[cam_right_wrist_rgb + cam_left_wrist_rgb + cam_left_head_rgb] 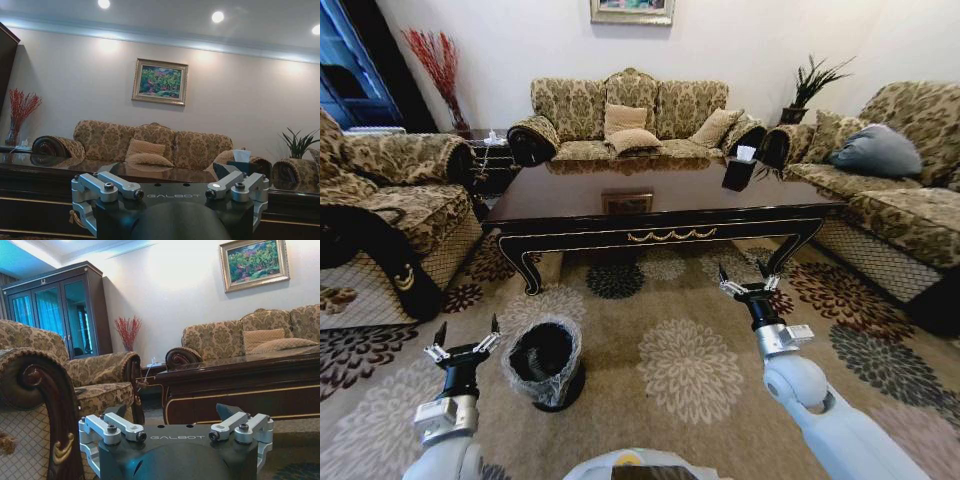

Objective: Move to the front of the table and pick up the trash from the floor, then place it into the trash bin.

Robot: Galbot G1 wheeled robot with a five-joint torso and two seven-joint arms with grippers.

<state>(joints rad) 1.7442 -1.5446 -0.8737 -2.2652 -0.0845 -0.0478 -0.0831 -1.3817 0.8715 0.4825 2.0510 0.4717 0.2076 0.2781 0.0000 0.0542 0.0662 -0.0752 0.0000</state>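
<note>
The dark glossy table with gold trim stands straight ahead on the patterned carpet floor. The black trash bin with a clear liner sits on the carpet at the near left. Just left of the bin, my left gripper is raised and open, holding nothing. My right gripper is also open and empty, held up before the table's right front leg. The left wrist view looks past the open fingers to the table's end. In the right wrist view, open fingers face the table. The trash is out of view.
Patterned sofas ring the table: one on the left, one at the back, one on the right. A black tissue box sits on the table. Open carpet lies between me and the table.
</note>
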